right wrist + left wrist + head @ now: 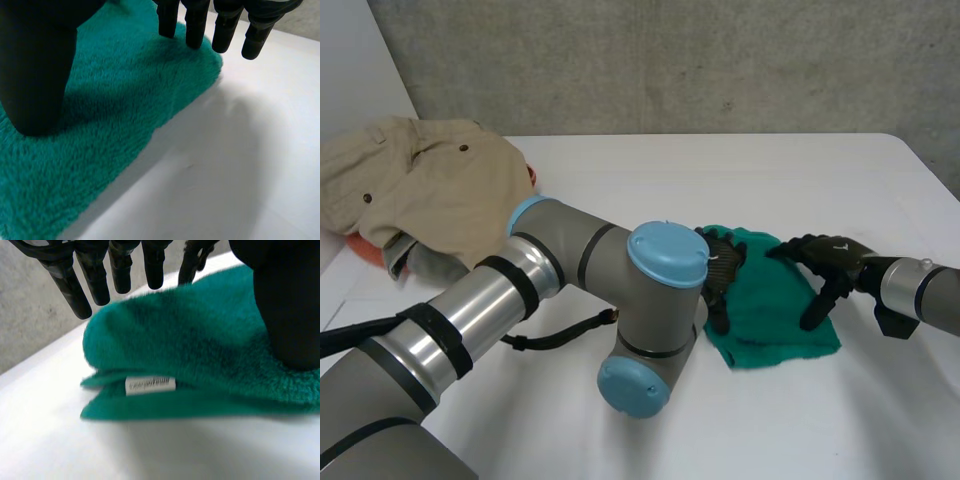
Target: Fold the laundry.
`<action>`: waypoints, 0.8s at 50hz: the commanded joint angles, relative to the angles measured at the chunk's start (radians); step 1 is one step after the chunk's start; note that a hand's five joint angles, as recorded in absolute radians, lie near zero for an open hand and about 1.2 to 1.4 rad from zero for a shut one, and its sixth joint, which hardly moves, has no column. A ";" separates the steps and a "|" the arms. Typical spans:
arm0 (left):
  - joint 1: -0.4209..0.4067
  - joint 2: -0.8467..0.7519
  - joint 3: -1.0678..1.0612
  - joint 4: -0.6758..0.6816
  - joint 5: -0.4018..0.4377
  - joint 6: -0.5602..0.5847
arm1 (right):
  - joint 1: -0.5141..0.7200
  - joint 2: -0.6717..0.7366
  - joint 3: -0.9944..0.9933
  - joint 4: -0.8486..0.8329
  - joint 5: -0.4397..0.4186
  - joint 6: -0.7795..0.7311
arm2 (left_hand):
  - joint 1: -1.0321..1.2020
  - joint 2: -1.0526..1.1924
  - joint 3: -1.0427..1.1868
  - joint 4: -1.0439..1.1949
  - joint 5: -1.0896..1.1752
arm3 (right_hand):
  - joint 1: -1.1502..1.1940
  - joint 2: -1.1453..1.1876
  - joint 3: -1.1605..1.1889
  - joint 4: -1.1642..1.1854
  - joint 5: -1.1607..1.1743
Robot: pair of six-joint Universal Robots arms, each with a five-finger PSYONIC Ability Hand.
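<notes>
Towel (770,320) lies doubled on the bench (720,180), under both thumbs. Left hand (720,268) and right hand (830,262): fingers straight, gripping nothing. Looks like the flattening step. Next: pinch the edge at the fingertips and fold again. Beige clothes (420,185) sit well to the left of the left fingers, not in the way.

Illegibly blurred print on the white label (150,385) of the green towel (200,335).

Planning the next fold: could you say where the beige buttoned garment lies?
The beige garment lies far left on the white table in the head view, apart from the fluffy green towel.
</notes>
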 commanded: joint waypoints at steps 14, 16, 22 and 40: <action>0.050 0.369 -0.290 0.034 0.049 -0.026 | -0.060 -0.246 0.082 -0.175 0.143 0.144 | -0.037 -0.034 -0.041 -0.033 -0.057 | -0.051 -0.037 -0.035 -0.034 -0.048; 0.067 0.456 -0.368 0.071 0.072 -0.032 | -0.077 -0.281 0.122 -0.207 0.186 0.227 | -0.037 -0.034 -0.041 -0.033 -0.057 | -0.051 -0.037 -0.035 -0.034 -0.048; 0.112 0.659 -0.560 0.112 0.178 -0.069 | -0.113 -0.332 0.252 -0.199 0.191 0.330 | -0.037 -0.034 -0.041 -0.033 -0.057 | -0.051 -0.037 -0.035 -0.034 -0.048; 0.251 1.119 -1.039 0.117 0.684 -0.238 | -0.062 -0.283 0.525 -0.396 0.074 0.315 | -0.037 -0.034 -0.041 -0.033 -0.057 | -0.051 -0.037 -0.035 -0.034 -0.048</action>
